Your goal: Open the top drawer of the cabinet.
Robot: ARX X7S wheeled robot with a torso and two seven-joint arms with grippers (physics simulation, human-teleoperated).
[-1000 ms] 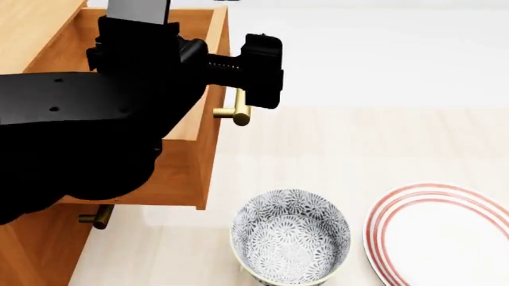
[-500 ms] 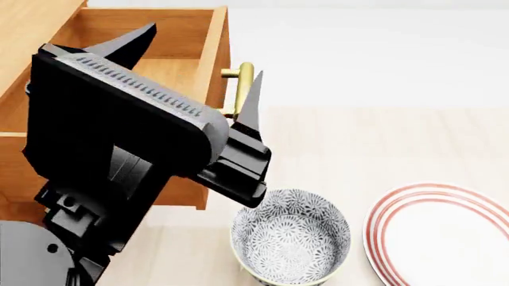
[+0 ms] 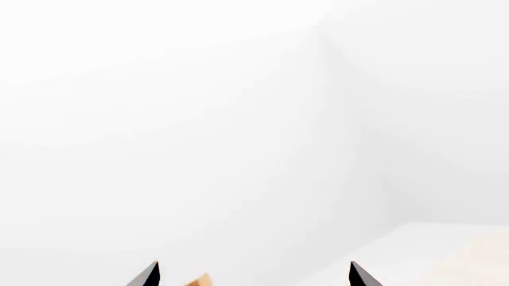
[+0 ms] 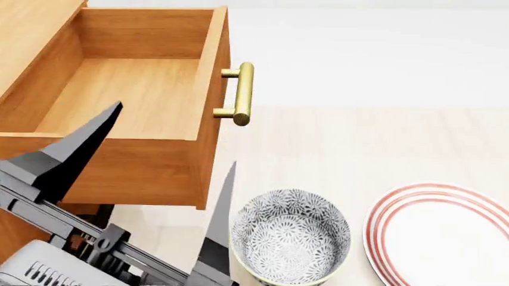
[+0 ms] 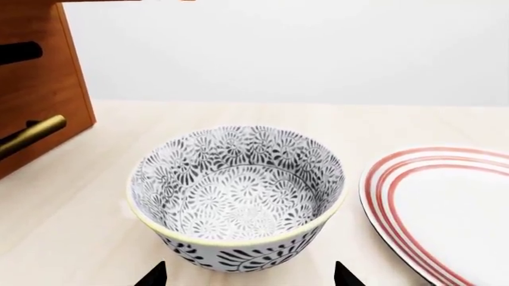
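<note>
Already the top drawer [image 4: 135, 101] looks stiff and weighty, best pulled by its brass bar handle [image 4: 242, 93]; left gripper [image 4: 163, 179] fingers apart, empty.

Pale wood-grain floor [image 4: 382, 149] — light planks, evenly lit, with only soft shadows. Beyond it a plain white wall [image 4: 366, 53] runs across the far side. In the left wrist view two white walls meet at a corner [image 3: 326, 89] — bare, bright, featureless.
</note>
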